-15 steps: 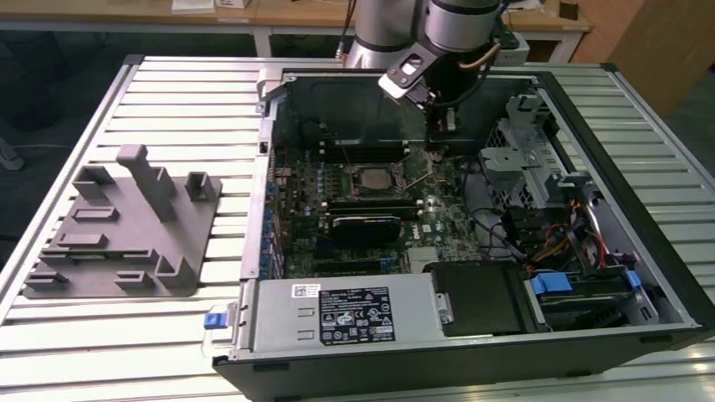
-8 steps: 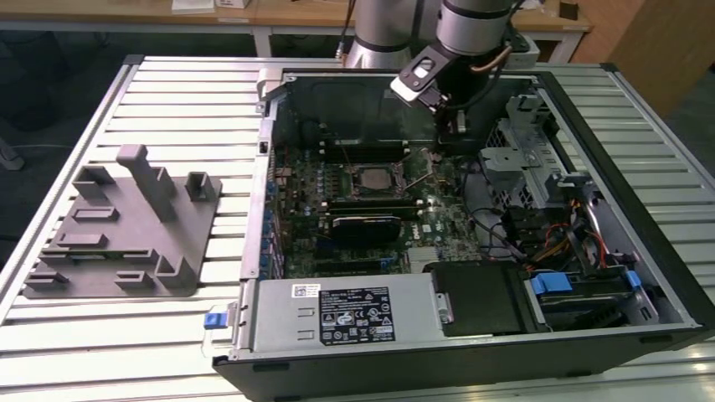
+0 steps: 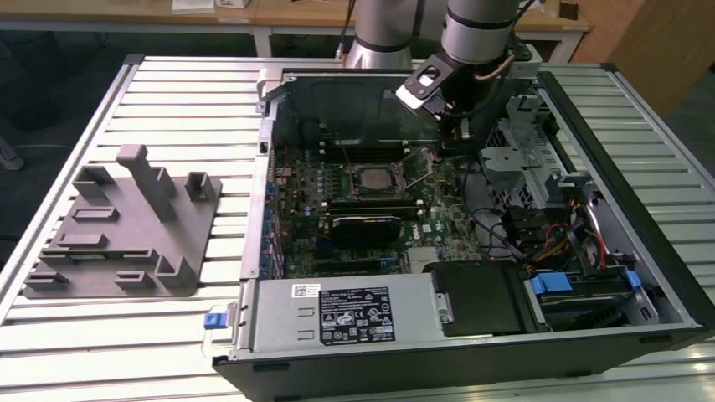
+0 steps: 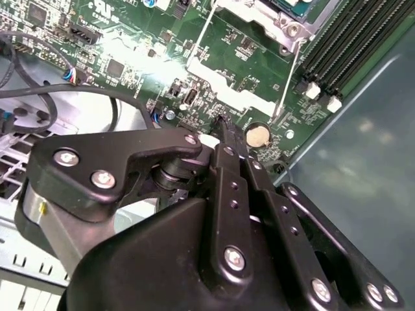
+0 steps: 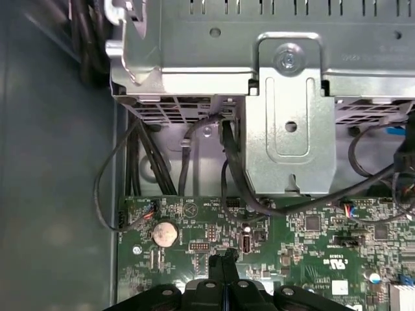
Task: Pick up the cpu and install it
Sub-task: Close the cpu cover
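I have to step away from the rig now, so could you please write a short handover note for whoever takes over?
Gripper: shut, holding nothing visible, low over the motherboard near the coin battery.
The cpu: appears seated in the socket, in the exterior view.
Done: pick-up and placing, apparently.
Left: the socket's wire lever looks unlatched; seating unconfirmed.

Grey holder block [image 3: 123, 230] on slatted table [image 3: 112, 335] beside open computer case [image 3: 470, 362].
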